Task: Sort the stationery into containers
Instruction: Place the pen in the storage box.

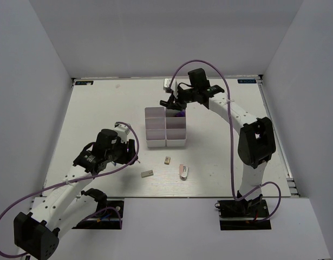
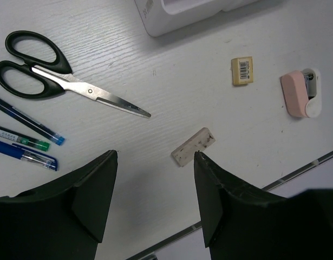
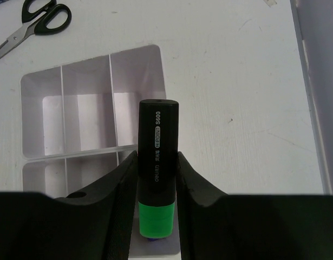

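My right gripper is shut on a green-capped black highlighter, held cap down over the far right bin of the white containers. A bit of purple shows under the cap. In the top view this gripper hovers at the far end of the containers, above a purple item in a bin. My left gripper is open and empty above the table, close to the grey-white block. Scissors, blue pens, the beige eraser and the white-pink stapler-like piece lie loose.
In the top view the eraser, block and pink piece lie between the containers and the table's near edge. The left arm covers the scissors and pens. White walls enclose the table; its near edge runs close under my left gripper.
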{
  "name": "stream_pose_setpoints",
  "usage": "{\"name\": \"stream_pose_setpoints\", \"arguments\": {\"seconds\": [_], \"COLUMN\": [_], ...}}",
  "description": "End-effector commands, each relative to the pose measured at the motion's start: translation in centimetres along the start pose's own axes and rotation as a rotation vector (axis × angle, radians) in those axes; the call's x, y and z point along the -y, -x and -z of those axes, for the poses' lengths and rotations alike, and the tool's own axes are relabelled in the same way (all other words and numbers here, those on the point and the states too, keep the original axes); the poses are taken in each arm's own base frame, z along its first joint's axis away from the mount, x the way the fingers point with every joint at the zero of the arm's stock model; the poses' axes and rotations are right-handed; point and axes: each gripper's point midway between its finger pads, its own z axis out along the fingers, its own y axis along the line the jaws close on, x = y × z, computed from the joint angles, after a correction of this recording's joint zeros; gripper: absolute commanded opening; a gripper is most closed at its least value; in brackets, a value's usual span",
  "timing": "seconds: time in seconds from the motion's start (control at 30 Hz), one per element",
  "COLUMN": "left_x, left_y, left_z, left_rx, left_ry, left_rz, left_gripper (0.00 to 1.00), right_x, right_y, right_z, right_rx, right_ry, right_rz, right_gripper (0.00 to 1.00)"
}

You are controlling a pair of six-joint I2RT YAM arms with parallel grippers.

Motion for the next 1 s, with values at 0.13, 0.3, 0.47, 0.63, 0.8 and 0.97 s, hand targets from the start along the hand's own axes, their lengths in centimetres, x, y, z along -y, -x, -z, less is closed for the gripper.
{"name": "stream_pose_setpoints", "arguments": {"seconds": [0.13, 0.3, 0.47, 0.63, 0.8, 0.97], "left_x": [-0.1, -0.1, -0.1, 0.0, -0.1, -0.1], "left_y": [0.1, 0.1, 0.1, 0.1, 0.0, 0.1], "left_z": [0.0, -0.1, -0.1, -0.1, -0.1, -0.1], "left_rx": [0.005, 0.004, 0.005, 0.003, 0.004, 0.005], "left_ry": [-0.001, -0.002, -0.002, -0.004, -0.002, -0.001], "left_rz": [-0.006, -0.008, -0.01, -0.007, -0.008, -0.008], "left_gripper": [0.69, 0.69, 0.69, 0.69, 0.69, 0.69], "right_x": [0.6, 0.2, -0.2, -0.6, -0.5, -0.3], "right_y": [0.7, -0.3, -1.4, -2.1, -2.2, -2.3], "right_z": [0.2, 0.3, 0.2, 0.1, 0.1, 0.0], "right_rx": [0.057, 0.038, 0.013, 0.001, -0.004, -0.011], "right_ry": [0.015, 0.024, 0.03, 0.039, 0.035, 0.029], "right_rz": [-0.015, -0.013, -0.024, -0.034, -0.034, -0.037], "right_gripper": [0.0, 0.0, 0.0, 0.0, 0.0, 0.13]}}
